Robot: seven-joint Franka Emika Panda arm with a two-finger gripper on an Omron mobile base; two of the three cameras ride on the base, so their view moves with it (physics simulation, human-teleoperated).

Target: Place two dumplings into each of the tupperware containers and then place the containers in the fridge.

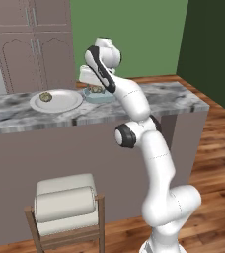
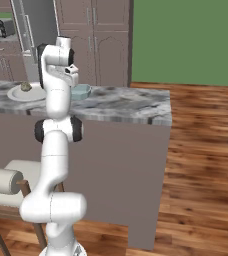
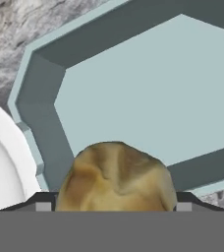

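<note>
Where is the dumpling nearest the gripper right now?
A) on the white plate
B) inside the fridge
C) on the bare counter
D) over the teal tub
D: in the hand view the dumpling sits between the fingertips of the gripper, directly above the floor of the tub, with the plate off to one side.

The white arm rises from its base in a tall bend, elbow joint level with the bench's front edge, upper link leaning in over the bench. Its wrist folds downward, so the pincer (image 1: 95, 88) points down above the bench top, jaws standing wide around a dumpling (image 3: 116, 176).
</note>
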